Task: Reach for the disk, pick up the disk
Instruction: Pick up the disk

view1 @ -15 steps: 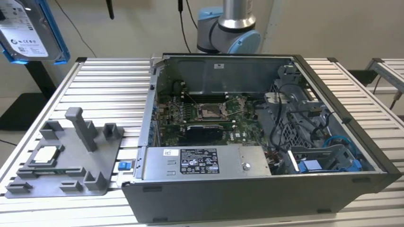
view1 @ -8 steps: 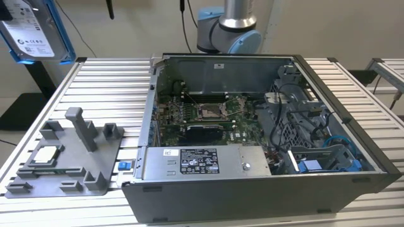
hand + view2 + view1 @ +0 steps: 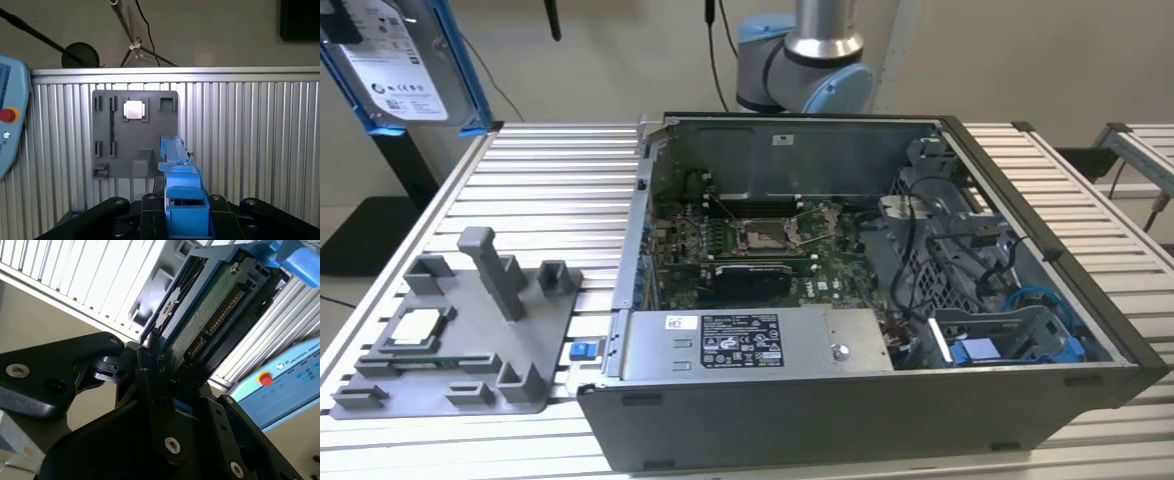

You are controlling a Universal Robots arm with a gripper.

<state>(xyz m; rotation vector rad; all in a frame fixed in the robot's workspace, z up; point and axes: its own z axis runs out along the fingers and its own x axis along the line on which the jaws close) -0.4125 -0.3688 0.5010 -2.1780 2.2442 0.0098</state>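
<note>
In the second wrist view, the gripper (image 3: 172, 365) is shut tight on the disk (image 3: 210, 305). Its black fingers (image 3: 150, 352) squeeze the disk from both sides.

In the first wrist view, the disk's blue edge sticks out from between the fingers. The gray tray (image 3: 150, 145) with a small chip (image 3: 134, 110) lies well beyond the gripper.

In the exterior view, the disk hangs high in the air. The table (image 3: 534, 170) and computer case (image 3: 854, 300) sit far below it.

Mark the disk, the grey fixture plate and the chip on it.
disk (image 3: 403, 70), exterior view, white label.
grey fixture plate (image 3: 547, 330), exterior view, bare flat base.
chip (image 3: 134, 110), first wrist view, white top.
</note>
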